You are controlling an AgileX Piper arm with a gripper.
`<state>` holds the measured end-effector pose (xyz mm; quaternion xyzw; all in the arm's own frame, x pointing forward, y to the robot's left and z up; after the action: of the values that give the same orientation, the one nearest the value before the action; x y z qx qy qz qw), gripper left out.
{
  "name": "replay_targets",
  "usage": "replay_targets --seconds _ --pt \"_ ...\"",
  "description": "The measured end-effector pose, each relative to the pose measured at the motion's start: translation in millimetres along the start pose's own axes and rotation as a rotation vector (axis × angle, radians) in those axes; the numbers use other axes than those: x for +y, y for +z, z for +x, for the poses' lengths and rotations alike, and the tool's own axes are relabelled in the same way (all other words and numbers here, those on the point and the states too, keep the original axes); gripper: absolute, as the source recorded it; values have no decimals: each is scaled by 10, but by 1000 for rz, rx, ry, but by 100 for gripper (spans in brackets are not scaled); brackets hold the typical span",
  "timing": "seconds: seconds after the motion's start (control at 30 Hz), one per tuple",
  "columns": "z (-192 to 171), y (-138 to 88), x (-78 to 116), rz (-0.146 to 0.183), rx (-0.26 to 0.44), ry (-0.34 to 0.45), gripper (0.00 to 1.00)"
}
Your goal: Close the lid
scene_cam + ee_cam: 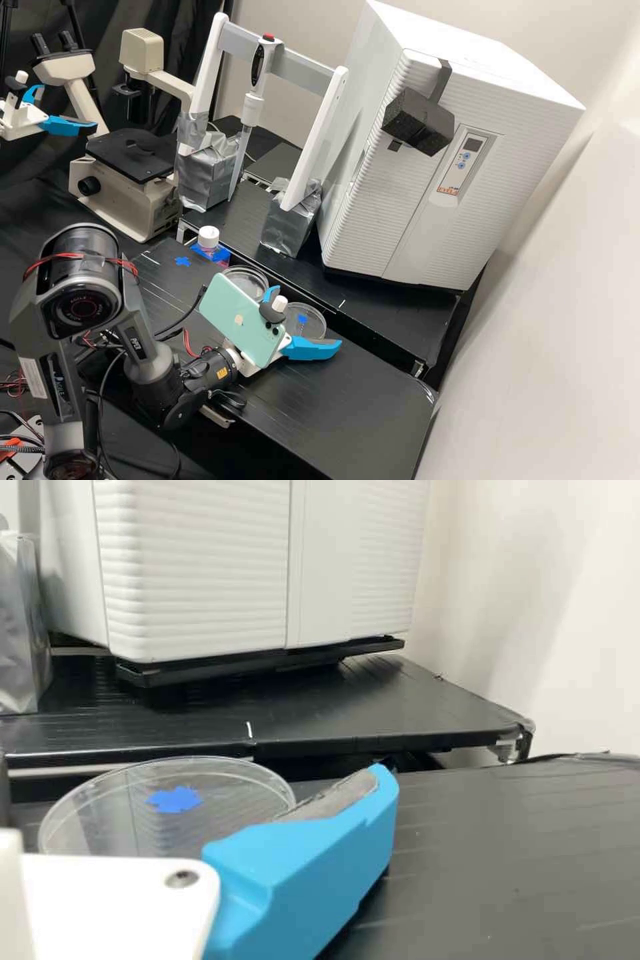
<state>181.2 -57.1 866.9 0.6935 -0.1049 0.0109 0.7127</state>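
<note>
High view: the gripper (309, 316) is spreading wide, holding nothing, near a blue-marked petri dish (313, 327).
A clear petri dish (245, 281) is lying farther left on the worktop (360, 407); which includes the lid is unclear.

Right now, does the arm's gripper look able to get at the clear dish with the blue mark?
Probably yes. The gripper is open close to the clear dish, and I see nothing blocking between them, though I can't judge its height over the dish.
</note>
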Motion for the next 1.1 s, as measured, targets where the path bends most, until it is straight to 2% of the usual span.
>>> replay_targets --seconds 0.3,0.5,0.53,1.1 --pt "-6 8 2 -35 -14 13 100" --pt "-6 4 3 -43 -27 37 100" --pt "-5 4 3 -43 -28 39 0" --pt "2 -10 -10 -43 -29 42 0"
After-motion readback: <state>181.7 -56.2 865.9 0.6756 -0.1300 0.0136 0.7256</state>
